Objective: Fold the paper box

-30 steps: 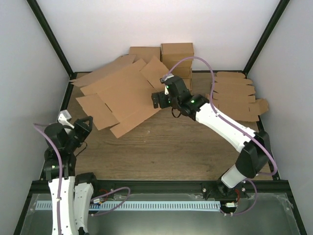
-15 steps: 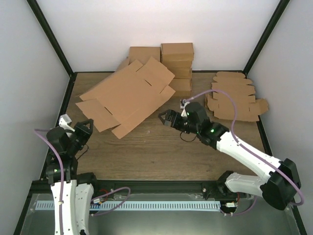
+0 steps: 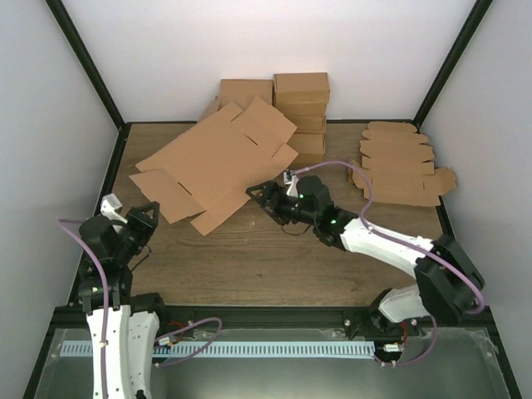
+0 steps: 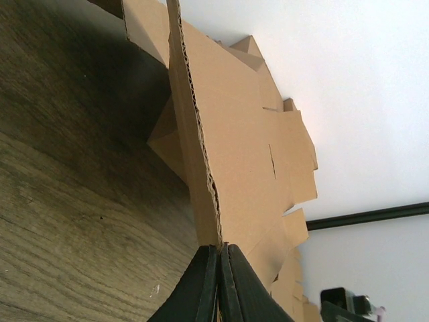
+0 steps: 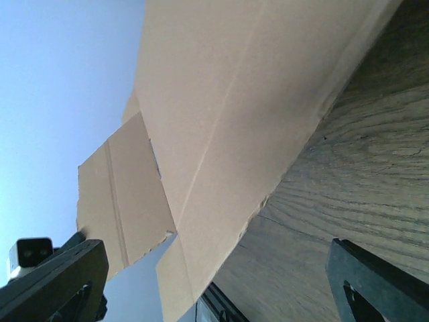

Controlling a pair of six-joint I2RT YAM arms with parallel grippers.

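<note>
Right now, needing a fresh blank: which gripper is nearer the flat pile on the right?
Right. The right gripper sits mid-table, left of the flat blanks; the left gripper is much farther left, pinching the paper box's near-left flap.

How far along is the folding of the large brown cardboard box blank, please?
Done: nothing folded; the large flat brown cardboard box blank lies open. In hand: left fingers pinch its edge, right fingers open beside it. Left: every fold.
</note>
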